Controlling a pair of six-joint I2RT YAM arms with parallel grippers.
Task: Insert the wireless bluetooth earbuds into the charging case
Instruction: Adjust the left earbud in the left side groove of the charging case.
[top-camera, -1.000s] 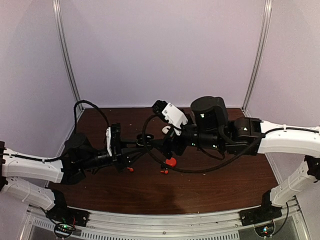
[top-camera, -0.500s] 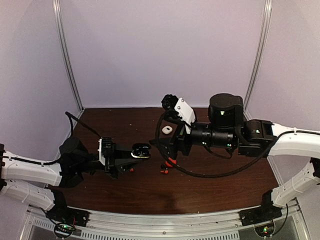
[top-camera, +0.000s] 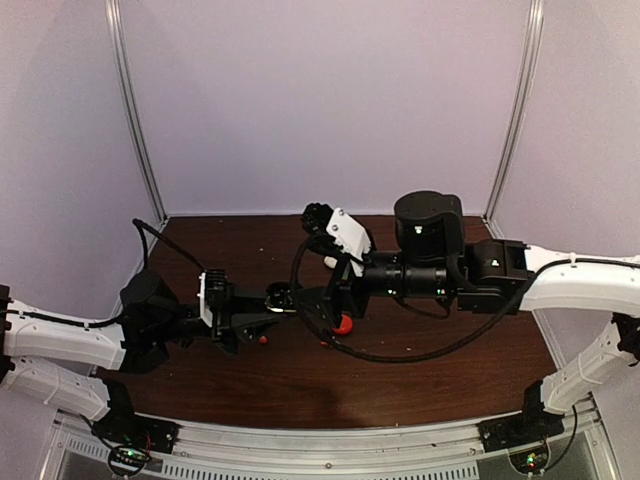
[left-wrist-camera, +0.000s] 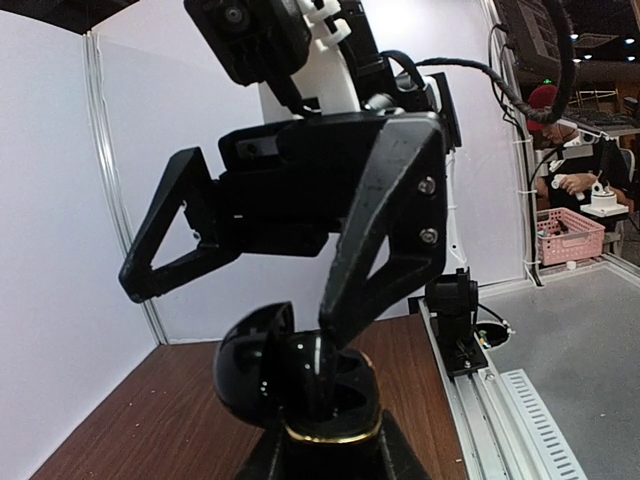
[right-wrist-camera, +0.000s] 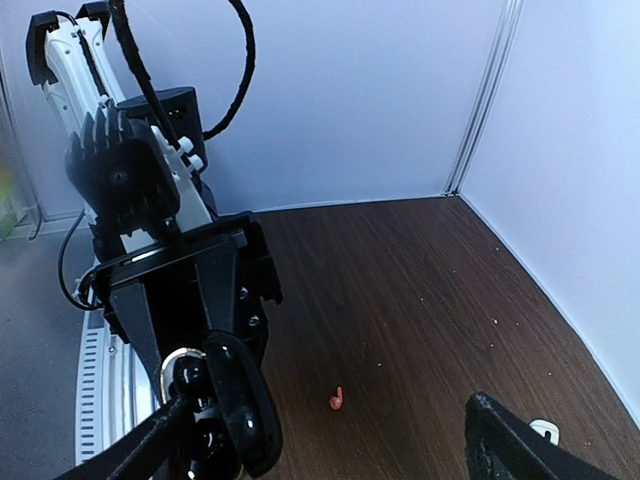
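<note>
left gripper (top-camera: 268, 312) pinching open black case (left-wrist-camera: 300, 375) between its tips; right gripper (left-wrist-camera: 235, 310) spread wide, one tip at case's open mouth

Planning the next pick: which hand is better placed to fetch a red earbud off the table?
Right, probably: the left hand is shut on the open black case; the right hand is open, near a red earbud on the table.
</note>
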